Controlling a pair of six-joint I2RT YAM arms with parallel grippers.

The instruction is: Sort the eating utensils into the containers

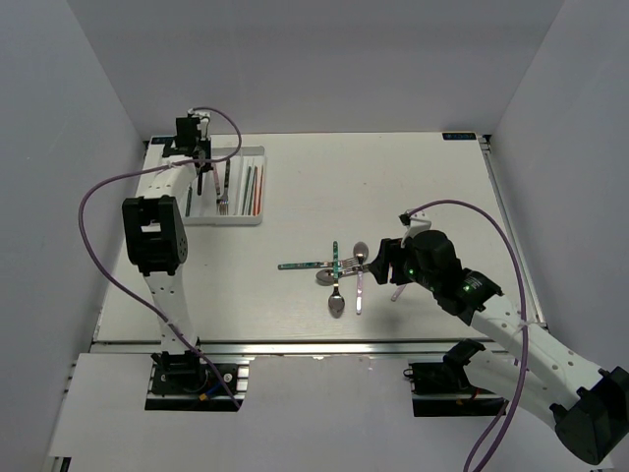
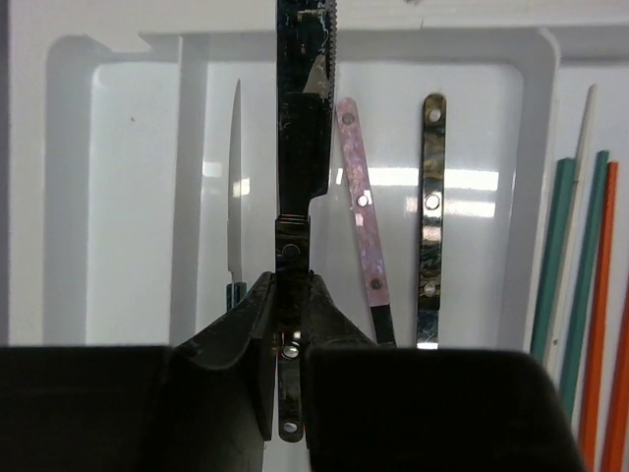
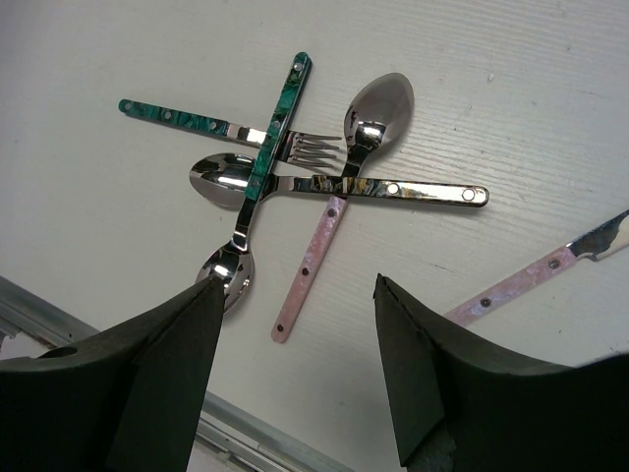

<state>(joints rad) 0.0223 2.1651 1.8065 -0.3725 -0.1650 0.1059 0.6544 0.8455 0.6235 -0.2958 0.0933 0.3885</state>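
Observation:
The white tray [image 1: 239, 220] lies at the far left, with my left gripper [image 1: 202, 169] above it. That gripper [image 2: 288, 295] is shut on a dark-handled knife [image 2: 303, 147], whose serrated blade points away over the middle compartment. One compartment holds a teal-handled knife [image 2: 235, 187]. The same one also holds a pink handle [image 2: 361, 216] and a dark patterned handle [image 2: 431, 216]. Chopsticks [image 2: 580, 295] lie in the right one. My right gripper [image 3: 298, 283] is open, just above a crossed pile: teal fork [image 3: 187, 120], teal spoon [image 3: 280, 118], pink spoon [image 3: 378, 103], dark spoon [image 3: 423, 192].
A pink-handled knife [image 3: 550, 270] lies apart, to the right of the pile and partly under my right finger. The pile [image 1: 339, 270] sits mid-table, left of the right gripper [image 1: 388, 258]. A metal rail [image 3: 118, 364] marks the table's near edge. Grey walls enclose the table.

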